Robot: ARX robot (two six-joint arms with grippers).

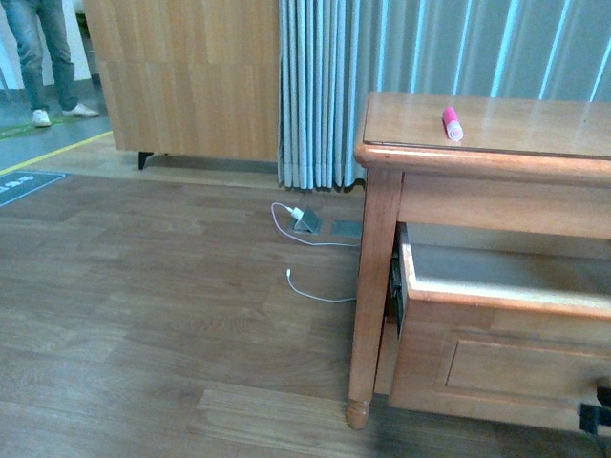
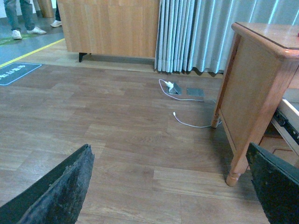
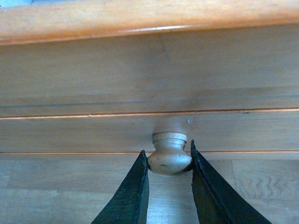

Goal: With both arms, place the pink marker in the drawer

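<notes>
Bearing table [image 1: 496,119]: the largest piece, filling the front view from 1 to 5 o'clock. Its flat top carries the task's object, and its turned leg stands on the wooden floor [image 1: 143,315].
Drawer [image 1: 496,358]: wide and light brown with a recessed front panel, at 4 o'clock in the front view, just under the tabletop. It stands pulled out, and the part of its cavity I can see holds nothing. I judge the opening step done, or nearly so.
Left gripper [image 2: 169,149]: my two black fingers [image 2: 60,191] are spread wide with only bare floor between them. It grasps nothing and hangs high, beside the table and well apart from the tabletop.
Right gripper [image 3: 169,164]: my jaws are closed onto the knob, one finger touching each side. A black sliver of this gripper shows at the front view's edge near 4 o'clock.
Knob [image 3: 169,147]: round, pale wood, fixed to the drawer front and clamped as described.
Pink marker [image 1: 452,123]: the smallest item. It lies on the tabletop at 2 o'clock in the front view, near the front edge and at roughly 12 o'clock from the open drawer; neither gripper touches it. By my reading the pick, the carry and the drop into the drawer are all left, most likely for my free left arm.
</notes>
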